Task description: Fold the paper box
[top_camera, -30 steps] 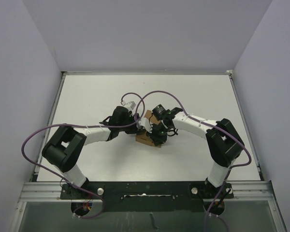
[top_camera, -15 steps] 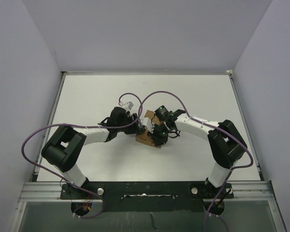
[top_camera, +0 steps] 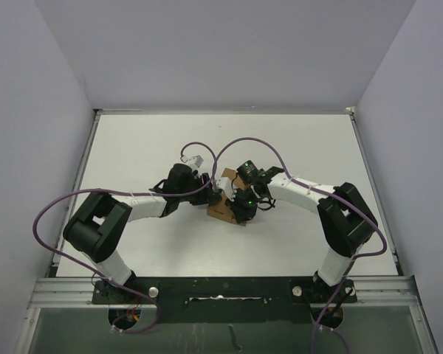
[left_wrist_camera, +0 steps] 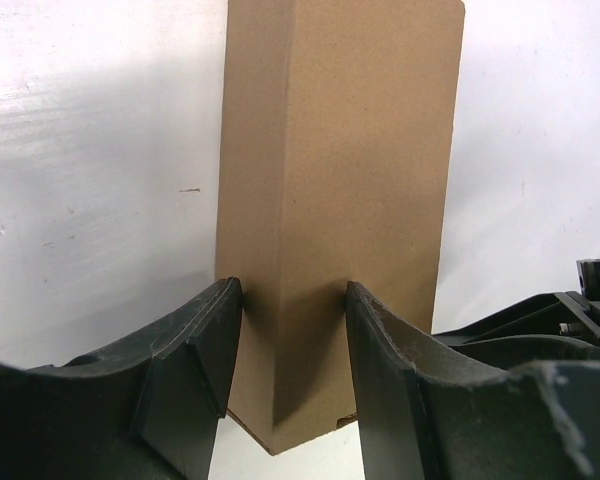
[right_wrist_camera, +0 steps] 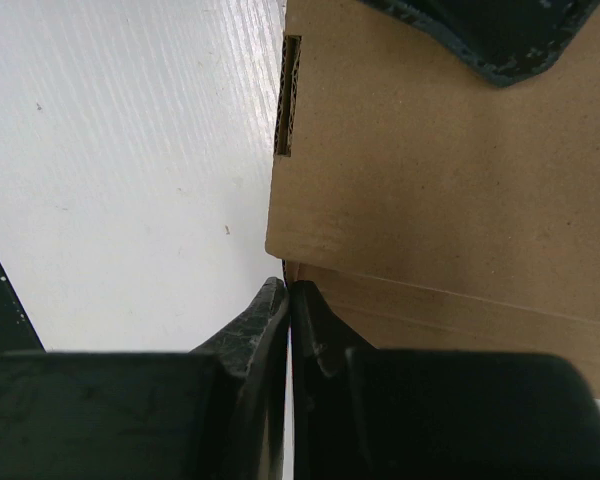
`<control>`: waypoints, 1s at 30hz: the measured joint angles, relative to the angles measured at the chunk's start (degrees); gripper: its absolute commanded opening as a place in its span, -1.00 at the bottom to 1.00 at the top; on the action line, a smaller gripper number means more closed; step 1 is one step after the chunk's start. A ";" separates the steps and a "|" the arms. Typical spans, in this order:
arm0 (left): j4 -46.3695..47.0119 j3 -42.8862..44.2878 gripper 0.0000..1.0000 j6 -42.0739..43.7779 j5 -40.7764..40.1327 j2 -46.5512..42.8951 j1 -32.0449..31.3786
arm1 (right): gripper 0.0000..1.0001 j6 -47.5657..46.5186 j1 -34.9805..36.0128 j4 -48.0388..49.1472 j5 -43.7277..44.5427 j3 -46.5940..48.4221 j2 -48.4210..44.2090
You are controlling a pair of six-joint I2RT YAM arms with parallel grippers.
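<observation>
2 grippers are meeting at the paper box [left_wrist_camera: 335,200], and the left gripper [left_wrist_camera: 292,295] is the nearer one. It is clamping the brown cardboard between its fingers [left_wrist_camera: 195,350], which are standing part-way apart, each pad touching a panel on either side of a folded ridge. From those fingers the box is stretching straight ahead, away from the wrist. Its long axis is running along the line of the fingers, and the ridge is pointing back toward the wrist camera above the white table [left_wrist_camera: 100,150].

The right gripper [right_wrist_camera: 288,290] is sitting pressed shut with a thin edge of cardboard between its tips. The tips are resting just at the near corner of a flat panel. That panel is spreading ahead and to the right of those tips, and a slot [right_wrist_camera: 289,95] is showing along its left edge. Judging from this, the next fold is depending on the right tips pushing rightward against that panel while the left grip is steadying the ridge.
</observation>
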 measured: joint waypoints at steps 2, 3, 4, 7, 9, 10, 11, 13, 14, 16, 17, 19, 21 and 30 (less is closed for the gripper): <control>0.28 -0.15 -0.15 -0.11 0.00 0.00 0.04 | -1.00 0.48 -0.24 0.02 -0.04 0.00 0.00; 0.44 -0.24 -0.15 -0.13 0.02 0.00 0.09 | -1.00 0.70 -0.37 0.04 -0.13 0.00 0.00; 0.55 -0.28 -0.15 -0.17 0.09 0.00 0.11 | -1.00 1.03 -0.50 0.04 -0.20 0.00 0.00; 0.72 -0.35 -0.15 -0.31 0.22 0.04 0.13 | -1.00 1.75 -0.81 0.11 -0.28 -0.15 0.00; 0.76 -0.35 -0.15 -0.33 0.28 0.09 0.15 | -1.00 1.79 -0.85 0.26 -0.61 -0.39 -0.07; 0.76 -0.35 -0.15 -0.33 0.37 0.09 0.22 | -1.00 1.79 -0.85 0.37 -0.79 -0.55 -0.11; 0.76 -0.35 -0.15 -0.35 0.44 0.09 0.24 | -1.00 1.79 -0.85 0.48 -0.98 -0.66 -0.11; 0.76 -0.35 -0.15 -0.35 0.55 0.11 0.28 | -1.00 1.77 -0.85 0.68 -1.40 -0.85 -0.11; 0.76 -0.35 -0.15 -0.35 0.61 0.11 0.33 | -1.00 1.77 -0.92 0.72 -1.62 -0.94 -0.13; 0.76 -0.35 -0.15 -0.35 0.72 0.11 0.37 | -1.00 1.75 -0.92 0.85 -1.75 -1.07 -0.17; 0.74 -0.35 -0.15 -0.33 0.79 0.11 0.39 | -1.00 1.75 -0.92 0.94 -1.86 -1.18 -0.22; 0.72 -0.35 -0.15 -0.35 1.01 0.11 0.55 | -1.00 1.75 -0.90 1.18 -1.97 -1.44 -0.37; 0.74 -0.35 -0.15 -0.35 1.27 0.17 0.63 | -1.00 1.75 -0.87 1.66 -2.10 -1.97 -0.81; 0.83 -0.35 -0.16 -0.35 1.68 0.31 0.70 | -1.00 2.64 -0.83 2.64 -2.05 -2.62 -1.27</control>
